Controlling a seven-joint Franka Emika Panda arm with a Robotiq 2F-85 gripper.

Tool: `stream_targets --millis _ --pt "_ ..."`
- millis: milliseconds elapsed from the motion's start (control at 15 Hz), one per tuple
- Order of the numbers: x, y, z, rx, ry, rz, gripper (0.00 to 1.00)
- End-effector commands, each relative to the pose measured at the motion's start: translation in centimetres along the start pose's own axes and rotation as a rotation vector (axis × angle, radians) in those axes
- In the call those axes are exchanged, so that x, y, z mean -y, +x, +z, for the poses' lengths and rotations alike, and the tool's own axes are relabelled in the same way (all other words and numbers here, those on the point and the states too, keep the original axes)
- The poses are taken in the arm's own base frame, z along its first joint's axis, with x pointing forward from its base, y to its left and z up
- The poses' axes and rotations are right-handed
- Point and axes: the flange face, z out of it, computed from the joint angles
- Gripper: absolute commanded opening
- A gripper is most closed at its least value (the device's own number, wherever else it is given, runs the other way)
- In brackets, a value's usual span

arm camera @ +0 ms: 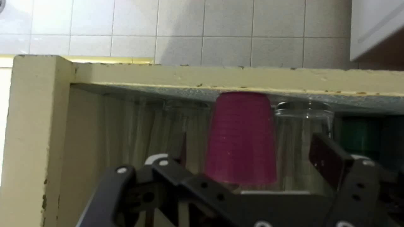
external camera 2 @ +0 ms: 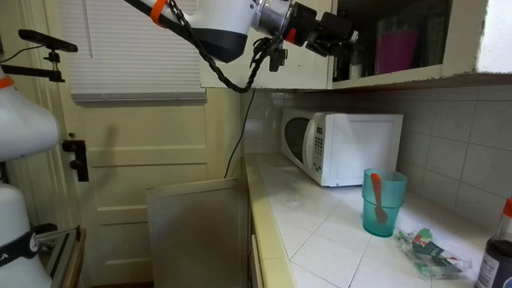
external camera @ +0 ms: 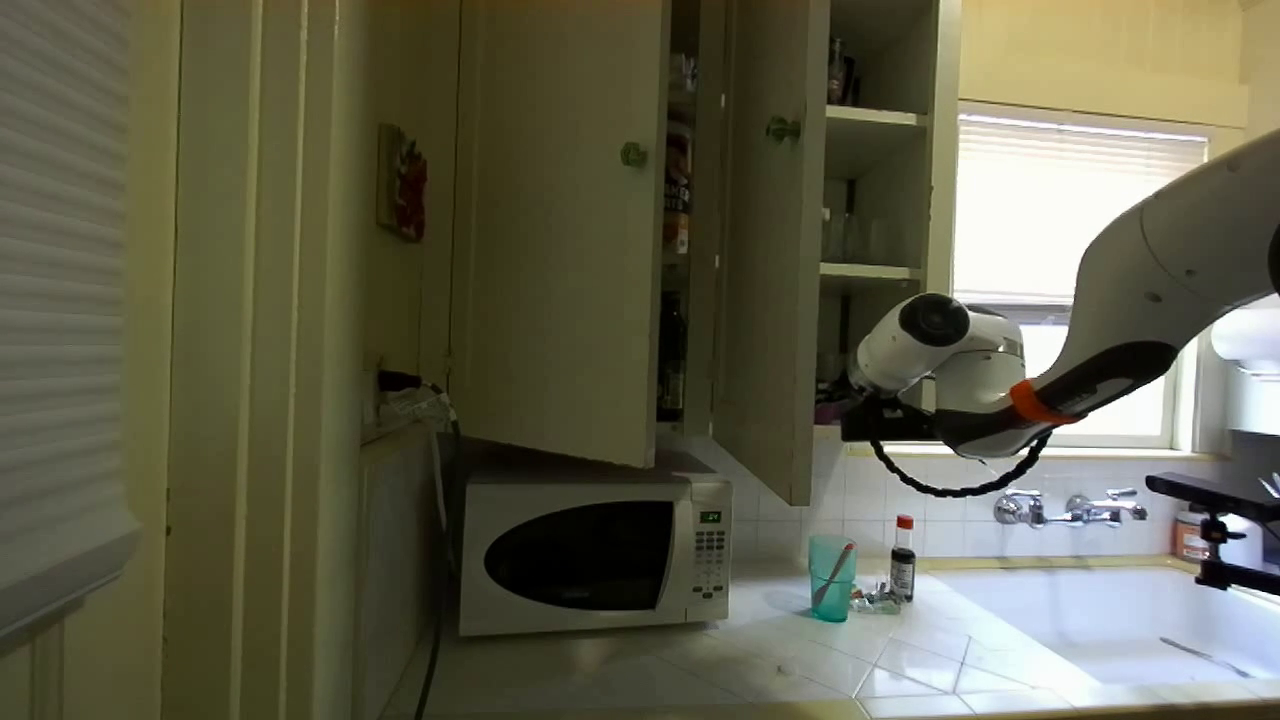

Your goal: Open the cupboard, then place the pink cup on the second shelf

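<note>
Inside cupboard [external camera: 760, 250]: 1 pink cup [arm camera: 243, 138], upright, tapering toward base.

White robot arm [external camera: 1130, 300] reaching in front of the cupboard [external camera: 560, 250], forearm [external camera 2: 222, 18] sloping downward, wrist [external camera: 895, 350] bent toward the cupboard's lower front; gripper [arm camera: 251, 151] at the cupboard's opening, pointing inward, fingers [arm camera: 329, 160] spread wide apart

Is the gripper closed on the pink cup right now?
No, in the wrist view the gripper stands open, with a visible gap on both sides of the pink cup.
</note>
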Motion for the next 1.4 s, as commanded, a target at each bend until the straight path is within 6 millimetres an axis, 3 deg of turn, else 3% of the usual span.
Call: stream_targets --millis 0,467,1333 --pt "0.6 -0.6 1.9 0.026 -0.022 0.069 1.0" --pt "1.1 0.5 4.3 0.02 -0.077 0.139 1.0" --pt "2.7 1.5 7.9 0.009 -0.096 0.109 1.0"
